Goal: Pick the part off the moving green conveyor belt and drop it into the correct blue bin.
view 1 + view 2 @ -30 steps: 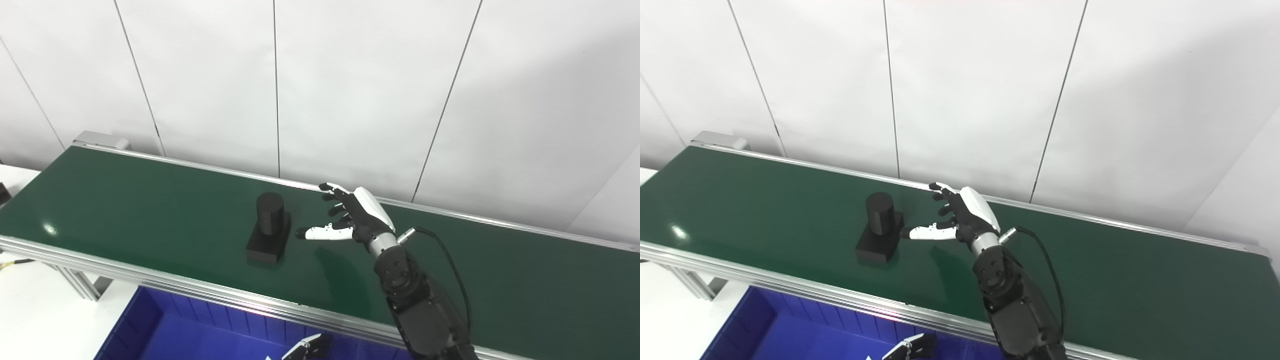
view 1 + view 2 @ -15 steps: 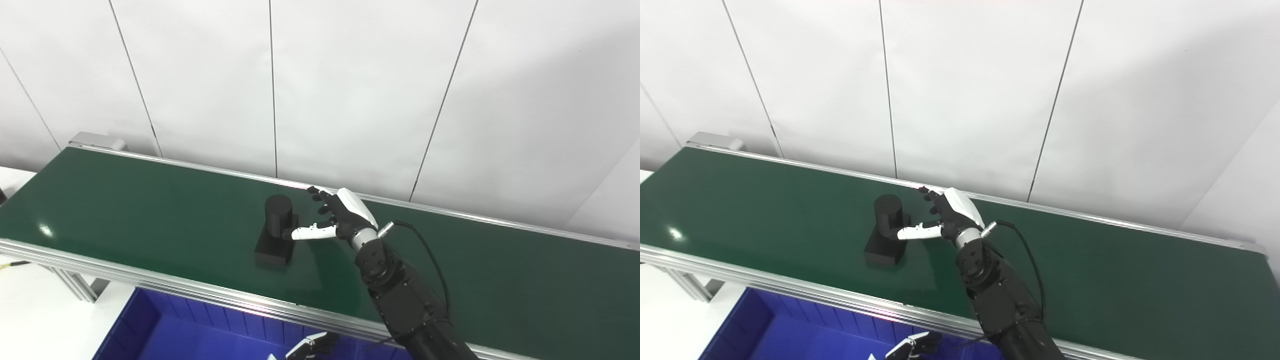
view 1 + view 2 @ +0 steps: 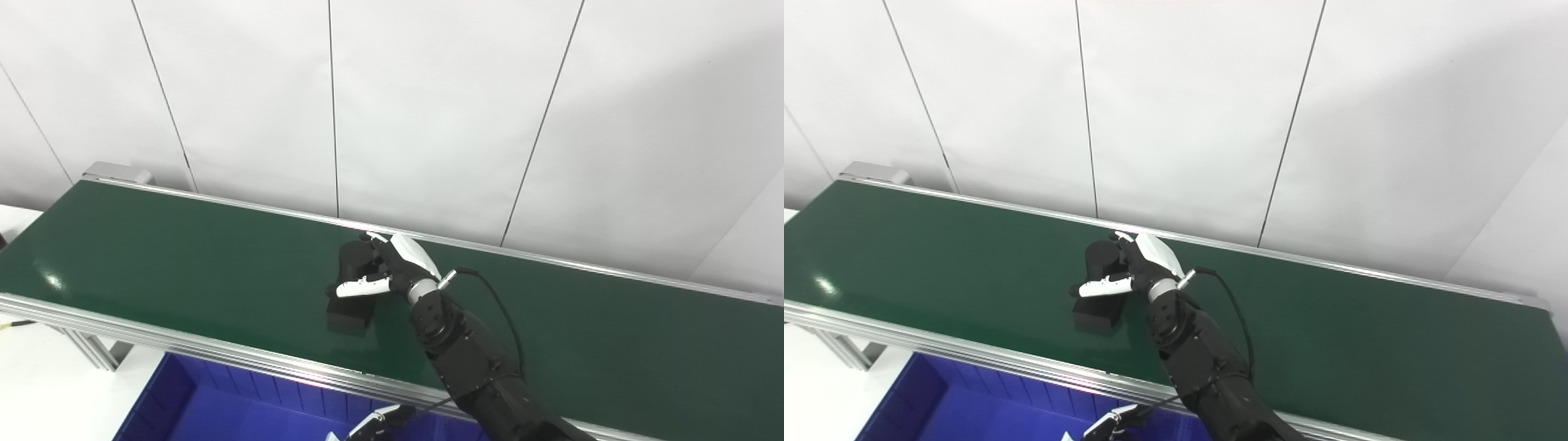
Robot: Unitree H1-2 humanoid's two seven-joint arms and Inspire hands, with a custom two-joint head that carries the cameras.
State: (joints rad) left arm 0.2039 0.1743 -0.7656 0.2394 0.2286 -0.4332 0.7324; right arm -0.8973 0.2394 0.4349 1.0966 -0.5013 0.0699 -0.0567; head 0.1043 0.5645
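Note:
A black part (image 3: 349,313), an upright cylinder on a square base, stands on the green conveyor belt (image 3: 153,245) near its middle. My right hand (image 3: 401,269) reaches over the belt from the right and is still open around the cylinder: its white thumb (image 3: 358,287) crosses the front and the fingers are at the far side. The base still rests on the belt. Only the fingertips of my left hand (image 3: 375,424) show at the bottom edge, above the blue bin (image 3: 214,410). The same open hand shows in the right eye view, at the part (image 3: 1096,317).
An aluminium rail (image 3: 184,346) runs along the belt's near edge, with the blue bin just below it. White wall panels stand right behind the far rail (image 3: 551,260). A white tabletop (image 3: 43,392) lies at the lower left.
The part has travelled right along the belt. My right hand has moved left to meet it, and thumb and fingers have opened wider around the cylinder. The left hand has stayed in place.

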